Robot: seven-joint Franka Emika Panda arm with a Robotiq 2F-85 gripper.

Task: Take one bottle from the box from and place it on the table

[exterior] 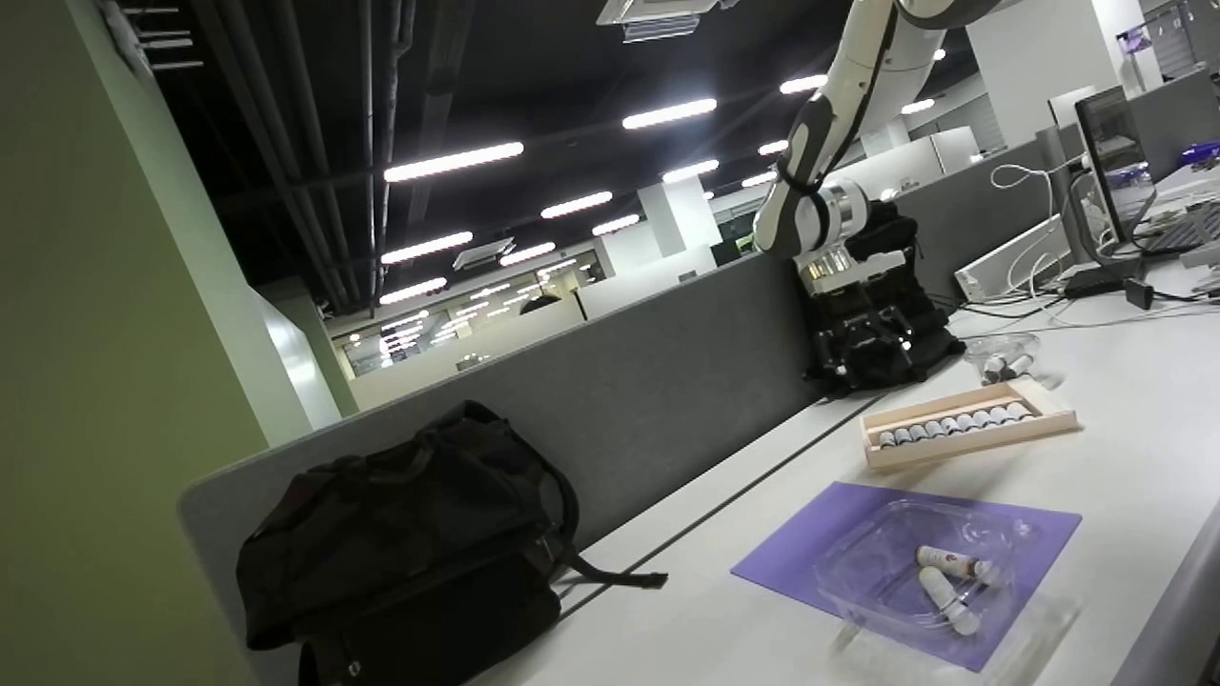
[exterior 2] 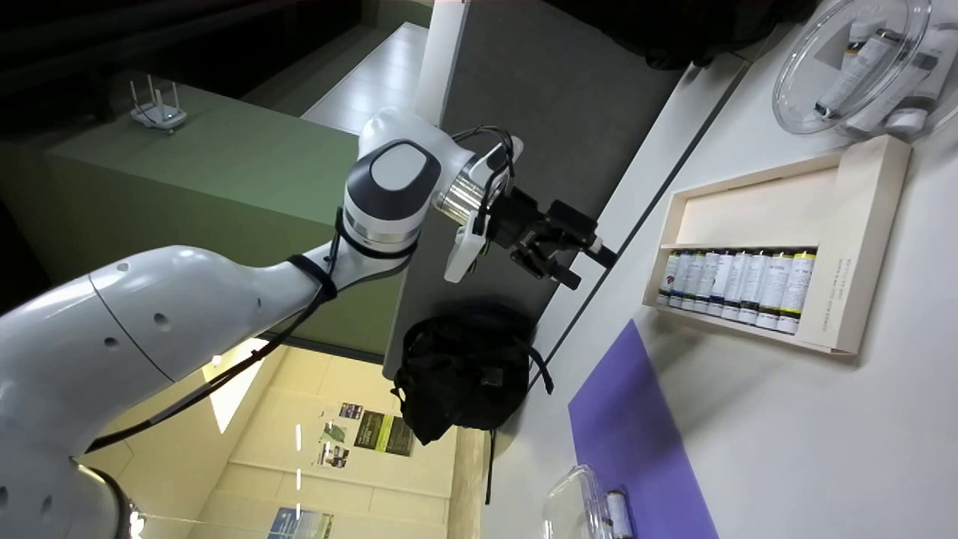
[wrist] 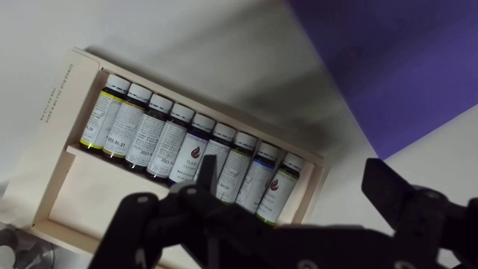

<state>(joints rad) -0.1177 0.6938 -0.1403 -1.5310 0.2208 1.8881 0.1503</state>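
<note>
The white table (exterior: pixel 1125 476) is positioned beneath the shallow beige box (exterior 2: pixel 861 247). A purple mat (exterior: pixel 810 534) is laid flat near the box. The pincer (exterior 2: pixel 587 268) is held higher than, and apart from, the box, its jaws spread. Nine white-capped bottles (wrist: pixel 192 149) are stowed lying side by side in one compartment of the box.

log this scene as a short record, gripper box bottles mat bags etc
gripper: open, holding nothing, apart from box
box: on table, between mat and bowl
bottles: nine in box, side by side
mat: purple, on table, apart from box
tub: clear, partly or wholly on mat, two loose bottles inside
bowl: clear, more bottles inside, count unclear
bags: two, black, by grey partition
</note>
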